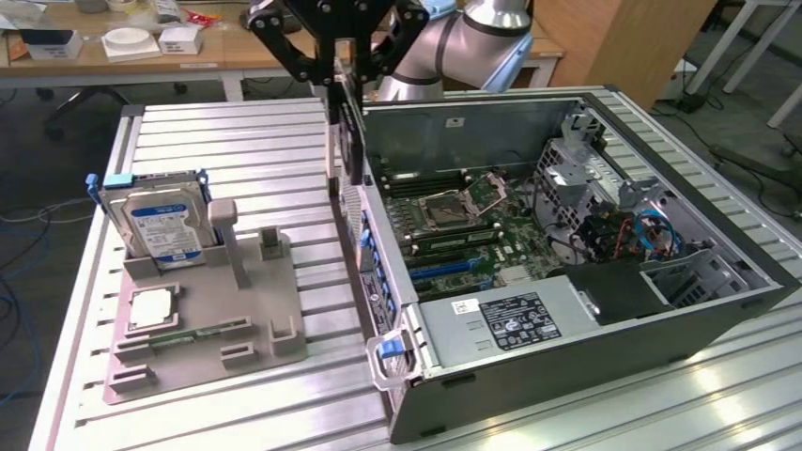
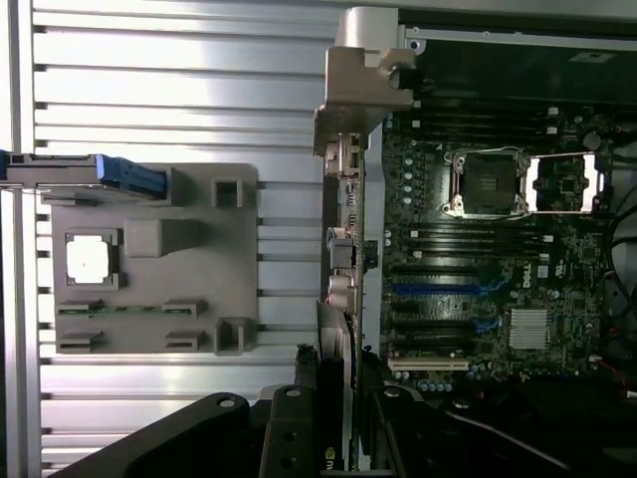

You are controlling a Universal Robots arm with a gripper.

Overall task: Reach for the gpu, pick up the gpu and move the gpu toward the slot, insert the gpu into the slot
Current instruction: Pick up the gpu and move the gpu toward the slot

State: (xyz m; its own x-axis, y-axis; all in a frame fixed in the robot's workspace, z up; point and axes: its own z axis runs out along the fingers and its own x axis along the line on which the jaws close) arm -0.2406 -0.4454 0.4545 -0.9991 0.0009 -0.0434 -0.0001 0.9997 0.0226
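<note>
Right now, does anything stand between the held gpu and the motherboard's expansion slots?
Nothing visible covers the blue slots. The gpu, in the fingers, hangs by the case's rear wall, beside them.

- An open computer case (image 1: 602, 366) lies on the table (image 1: 225, 132).
- Beside the case, on the exterior view's left: a parts holder (image 1: 269, 352), a hard drive (image 1: 157, 221) standing in it.
- In the case: the motherboard (image 1: 476, 225).
- Above the case's holder-side wall: the gpu (image 1: 351, 132), clamped in the gripper (image 1: 345, 75).

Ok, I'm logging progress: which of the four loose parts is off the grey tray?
The gpu, the thin dark card hanging edge-on in the pincer beside the open case; the hard drive, processor chip and memory stick sit in the tray.
</note>
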